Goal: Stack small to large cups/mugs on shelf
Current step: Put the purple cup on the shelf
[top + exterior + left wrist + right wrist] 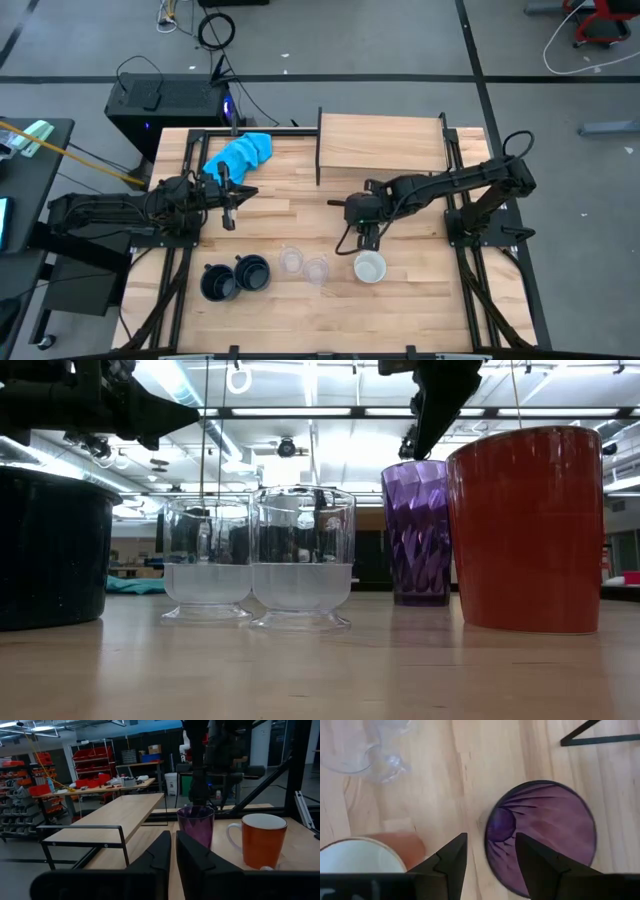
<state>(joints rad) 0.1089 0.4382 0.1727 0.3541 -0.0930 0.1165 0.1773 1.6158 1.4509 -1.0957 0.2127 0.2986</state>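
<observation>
High view, items on the striped tabletop (300,210):

- Right gripper (364,236): poised directly above the purple tumbler (540,832), fingers (451,854) parted and straddling its near rim; nothing held.
- Purple tumbler: upright, between the orange mug (370,267) and the shelf (380,142), clear of both.
- Two clear glasses (303,265): upright, side by side, left of the orange mug.
- Two navy mugs (235,277): touching, near the front left.
- Left gripper (229,196): waiting beside the blue cloth (240,153), fingers together, empty.

Risks, as judged:

- Tumbler is tall and thin-walled; an off-centre pinch on one wall could tip it into the orange mug.
- A slanted descent could push the rim instead of straddling it.
- Smooth plastic may slip mid-carry.
</observation>
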